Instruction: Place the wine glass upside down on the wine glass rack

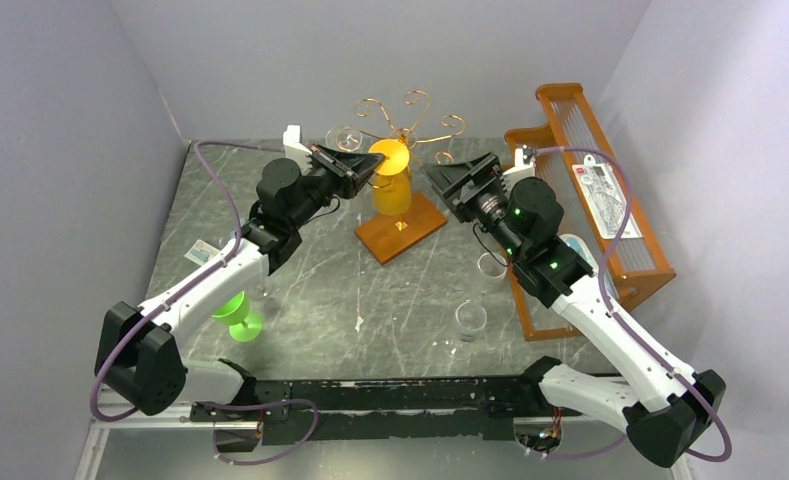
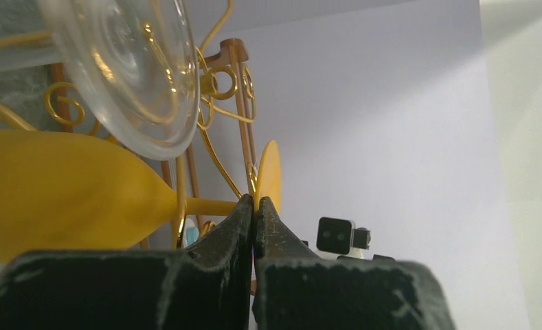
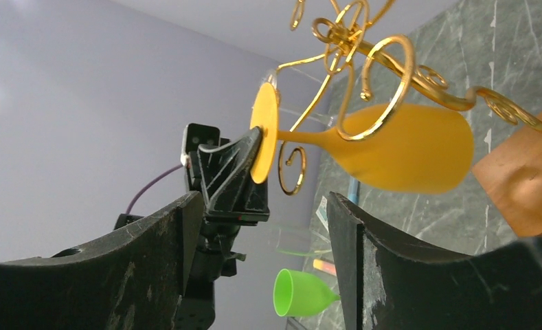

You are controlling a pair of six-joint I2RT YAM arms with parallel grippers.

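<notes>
The yellow wine glass (image 1: 391,188) hangs bowl down from a curled arm of the gold wire wine glass rack (image 1: 410,112), over the rack's brown wooden base (image 1: 402,230). My left gripper (image 1: 370,170) is shut on the rim of the glass's flat foot (image 2: 269,172), its fingertips (image 2: 246,210) pinching the disc. In the right wrist view the glass (image 3: 409,148) has its stem threaded through a scroll of the rack (image 3: 385,75). My right gripper (image 1: 438,182) stands open just right of the glass, with nothing between its fingers (image 3: 354,234).
A clear glass (image 2: 127,69) hangs on another rack arm close to my left gripper. A green wine glass (image 1: 238,315) stands at the near left. Two clear glasses (image 1: 471,317) (image 1: 490,265) stand beside the orange slatted shelf (image 1: 595,190) on the right.
</notes>
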